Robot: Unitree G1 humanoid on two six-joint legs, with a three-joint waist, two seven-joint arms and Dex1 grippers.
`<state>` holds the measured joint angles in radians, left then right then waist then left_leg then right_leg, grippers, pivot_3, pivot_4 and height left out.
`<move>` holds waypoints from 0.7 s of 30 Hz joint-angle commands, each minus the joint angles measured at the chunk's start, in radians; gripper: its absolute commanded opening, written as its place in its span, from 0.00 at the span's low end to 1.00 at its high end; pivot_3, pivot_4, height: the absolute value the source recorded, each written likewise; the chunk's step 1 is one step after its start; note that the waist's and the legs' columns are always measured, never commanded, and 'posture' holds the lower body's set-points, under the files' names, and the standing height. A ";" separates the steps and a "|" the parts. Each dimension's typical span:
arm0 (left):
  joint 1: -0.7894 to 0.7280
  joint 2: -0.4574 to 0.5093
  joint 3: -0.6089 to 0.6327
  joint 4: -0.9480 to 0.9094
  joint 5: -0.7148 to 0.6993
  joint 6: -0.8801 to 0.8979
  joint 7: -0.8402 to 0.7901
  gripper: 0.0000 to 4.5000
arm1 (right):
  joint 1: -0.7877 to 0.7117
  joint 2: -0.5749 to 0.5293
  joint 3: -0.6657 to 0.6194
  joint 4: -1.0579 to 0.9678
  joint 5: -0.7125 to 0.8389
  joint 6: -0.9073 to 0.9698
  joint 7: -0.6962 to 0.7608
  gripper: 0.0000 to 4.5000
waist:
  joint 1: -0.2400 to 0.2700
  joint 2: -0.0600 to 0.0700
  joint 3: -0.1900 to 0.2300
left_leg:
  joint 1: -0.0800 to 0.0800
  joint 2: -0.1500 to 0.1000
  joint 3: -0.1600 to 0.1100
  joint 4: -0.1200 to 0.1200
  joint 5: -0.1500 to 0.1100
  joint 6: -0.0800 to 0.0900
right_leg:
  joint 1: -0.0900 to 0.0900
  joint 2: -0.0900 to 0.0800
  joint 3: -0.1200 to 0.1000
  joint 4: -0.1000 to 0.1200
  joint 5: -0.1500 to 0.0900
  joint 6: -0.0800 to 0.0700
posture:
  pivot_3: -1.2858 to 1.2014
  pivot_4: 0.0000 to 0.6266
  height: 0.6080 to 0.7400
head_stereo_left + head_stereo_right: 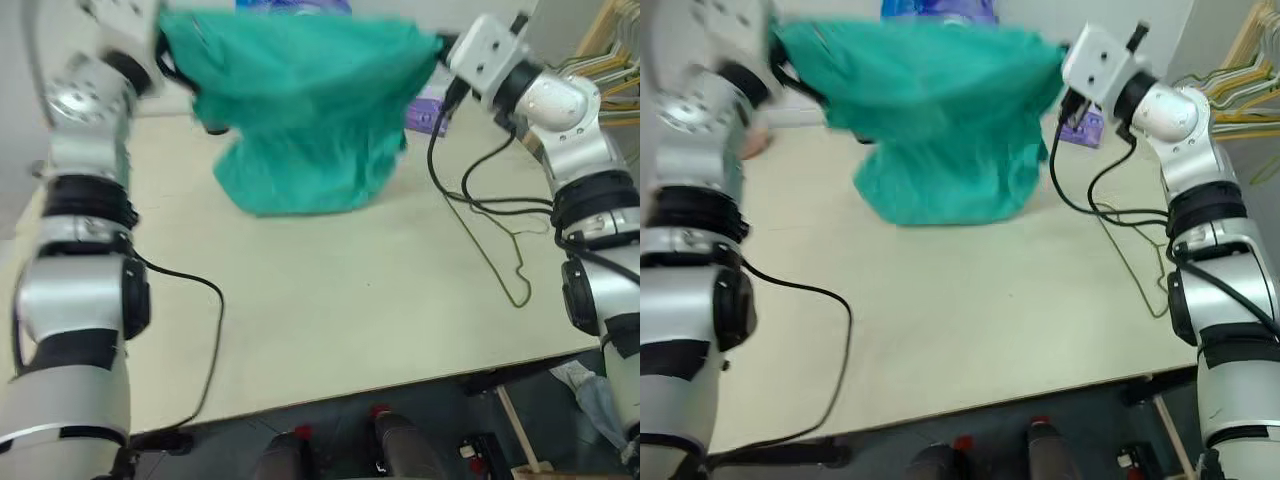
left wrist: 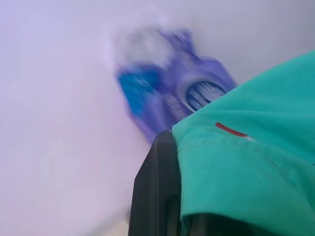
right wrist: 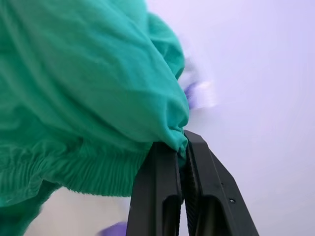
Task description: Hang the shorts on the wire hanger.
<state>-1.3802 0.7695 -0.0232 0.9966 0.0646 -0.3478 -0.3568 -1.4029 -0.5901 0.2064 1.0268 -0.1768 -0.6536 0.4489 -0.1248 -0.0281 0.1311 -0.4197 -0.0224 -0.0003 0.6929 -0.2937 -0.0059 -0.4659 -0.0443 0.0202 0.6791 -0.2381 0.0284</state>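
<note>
One shorts (image 1: 300,110) — one wire hanger (image 1: 500,250) — two purple packages (image 1: 428,110) — one table (image 1: 330,310).

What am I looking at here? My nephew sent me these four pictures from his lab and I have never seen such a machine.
It is a humanoid robot with two arms, each ending in a two-fingered black gripper. The two wide pictures come from cameras in its head, looking down over its arms at a pale table. The two close-up pictures come from cameras on its wrists, looking along the fingers.

The left gripper and the right gripper are each shut on an edge of the teal-green shorts, holding them stretched between the arms, with the lower part of the cloth hanging down to the table.

On the table near the right arm lies a thin wire hanger, not yet used. Behind the shorts stands a purple and blue package; more hangers hang bunched at the far right.
</note>
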 commanded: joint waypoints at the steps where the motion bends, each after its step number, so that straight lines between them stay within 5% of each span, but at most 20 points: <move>1: -0.004 0.117 -0.080 -0.061 0.228 -0.291 0.160 0.00 | 0.051 -0.019 -0.029 0.017 -0.003 -0.160 -0.006 0.00 | -0.014 0.000 0.000 | 0.000 -0.001 0.001 -0.002 0.000 0.000 | 0.000 -0.002 -0.002 0.000 0.000 0.000 | 0.47 0.14 1.00; 4: 0.145 0.157 -0.155 -0.076 0.293 -0.376 0.071 0.00 | 0.234 0.012 0.011 -0.014 0.056 -0.192 0.194 0.00 | -0.018 0.001 -0.005 | 0.005 -0.002 0.003 -0.011 0.000 0.001 | 0.009 -0.004 -0.003 -0.008 0.000 0.000 | 0.47 0.15 1.00; 8: 0.420 0.159 -0.154 -0.150 0.150 -0.277 -0.243 0.00 | 0.474 0.031 0.061 -0.159 0.140 -0.135 0.453 0.00 | -0.018 0.008 0.000 | 0.042 -0.002 0.004 -0.015 -0.008 0.019 | 0.047 -0.002 -0.004 -0.018 -0.001 0.002 | 0.47 0.16 1.00; 14: 0.926 0.274 -0.120 -0.644 -0.205 0.179 -0.799 0.00 | 0.681 0.003 0.080 -0.398 0.181 -0.035 0.597 0.00 | -0.042 0.011 0.002 | 0.038 0.000 0.003 -0.011 -0.004 0.024 | 0.041 -0.001 -0.002 -0.011 0.005 0.003 | 0.47 0.17 1.00; 21: 1.282 0.467 -0.088 -1.046 -0.379 0.545 -1.028 0.00 | 0.870 -0.157 0.112 -0.731 0.241 0.176 0.816 0.00 | -0.004 0.011 0.002 | 0.043 0.002 -0.001 -0.012 -0.004 0.024 | 0.047 0.001 -0.005 -0.014 0.004 0.002 | 0.47 0.17 1.00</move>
<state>-0.1274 1.2151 -0.1227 0.0116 -0.2810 0.1415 -1.3485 -0.5437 -0.7131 0.3279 0.3694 0.0354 -0.5144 1.2184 -0.1289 -0.0167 0.1328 -0.3758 -0.0207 -0.0008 0.6808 -0.2977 0.0180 -0.4181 -0.0435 0.0158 0.6653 -0.2343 0.0303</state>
